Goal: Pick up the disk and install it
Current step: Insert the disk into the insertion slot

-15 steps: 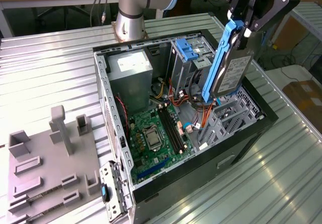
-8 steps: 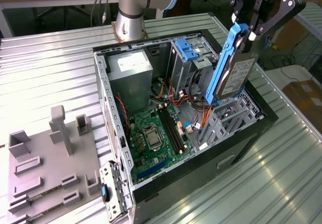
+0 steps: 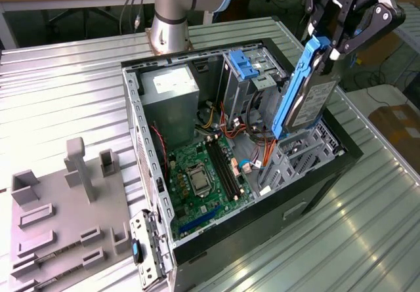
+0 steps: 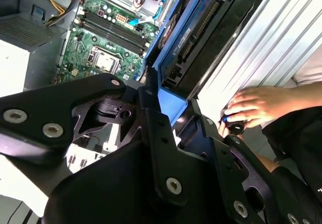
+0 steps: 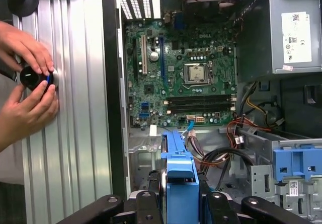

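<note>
My gripper (image 3: 330, 48) is shut on the disk (image 3: 314, 98), a silver drive with a white label and blue side rails. I hold it steeply tilted above the open computer case (image 3: 139, 134), on the exterior view's right. Its lower end reaches down to the grey drive cage (image 3: 298, 153) inside the case. In the second wrist view the disk (image 4: 201, 32) stretches away from the black fingers (image 4: 151, 113). In the first wrist view its blue rail (image 5: 180, 169) rises between the gripper's fingers (image 5: 143, 204).
The case holds a green motherboard (image 3: 203, 174), a grey power-supply box (image 3: 169, 95), a blue bracket (image 3: 248, 62) and loose cables. A grey fixture plate (image 3: 59, 220) lies at the exterior view's left. A person's hands (image 5: 30, 83) hold a small black device on the ribbed metal table (image 3: 367, 226).
</note>
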Controlling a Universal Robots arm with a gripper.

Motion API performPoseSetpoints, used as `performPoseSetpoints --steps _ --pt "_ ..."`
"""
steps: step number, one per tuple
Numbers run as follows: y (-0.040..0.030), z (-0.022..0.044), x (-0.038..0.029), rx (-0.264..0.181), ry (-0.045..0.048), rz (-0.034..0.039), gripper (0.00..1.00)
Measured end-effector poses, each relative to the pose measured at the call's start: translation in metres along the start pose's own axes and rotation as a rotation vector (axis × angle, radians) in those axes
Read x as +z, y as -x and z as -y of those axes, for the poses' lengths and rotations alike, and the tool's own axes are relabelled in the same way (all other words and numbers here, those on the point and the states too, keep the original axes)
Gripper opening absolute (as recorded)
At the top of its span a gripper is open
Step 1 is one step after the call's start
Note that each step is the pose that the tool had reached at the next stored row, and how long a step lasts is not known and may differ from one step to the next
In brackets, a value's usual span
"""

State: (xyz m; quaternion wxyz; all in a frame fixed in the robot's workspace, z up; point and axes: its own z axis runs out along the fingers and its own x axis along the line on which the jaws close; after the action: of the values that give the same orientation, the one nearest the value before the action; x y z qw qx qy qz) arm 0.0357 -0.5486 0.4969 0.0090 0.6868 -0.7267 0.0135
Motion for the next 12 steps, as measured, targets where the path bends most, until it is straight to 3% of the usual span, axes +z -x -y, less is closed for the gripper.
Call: performPoseSetpoints --steps 12 --pt "-0.0007 0.021 0.0075 -0.017 -0.0029 0.0001 0.37"
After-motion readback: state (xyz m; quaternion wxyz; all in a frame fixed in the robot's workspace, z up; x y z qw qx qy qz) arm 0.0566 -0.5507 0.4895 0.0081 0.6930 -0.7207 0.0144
